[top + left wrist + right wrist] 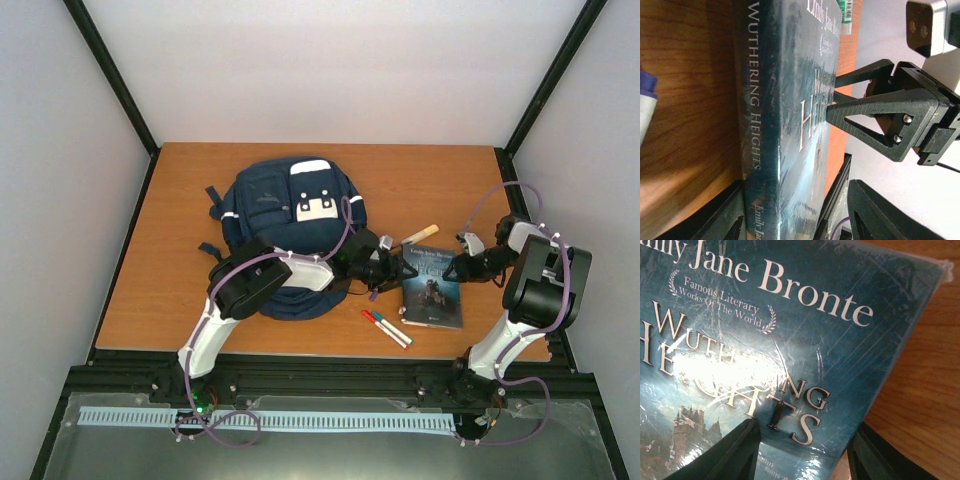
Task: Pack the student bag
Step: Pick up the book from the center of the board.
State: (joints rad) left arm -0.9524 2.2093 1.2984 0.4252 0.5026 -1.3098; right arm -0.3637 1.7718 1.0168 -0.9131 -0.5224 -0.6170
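Bracketing the book [432, 288] in the top view, the left pincer [388, 268] sits at its left edge and the right pincer [452, 268] at its right edge, right of frame centre. The student bag [275, 205] lies on the table [180, 250] up and left of the book, just past the left pincer. The left arm, whose forearm crosses the bag's lower part, is the nearer one. The book's long axis runs top to bottom. Two pens [386, 328] lie lower left of it. A yellow-capped marker [420, 235] lies above it, likely in the path towards the bag.

In the left wrist view the spine runs up the frame between that pincer's own fingers. At right, the right pincer's fingers stand apart around the book's far edge.

In the right wrist view the cover fills the frame, its right edge between the fingers [735, 455].

I cannot tell whether either pincer is squeezing the book. Neither wrist view shows the bag.
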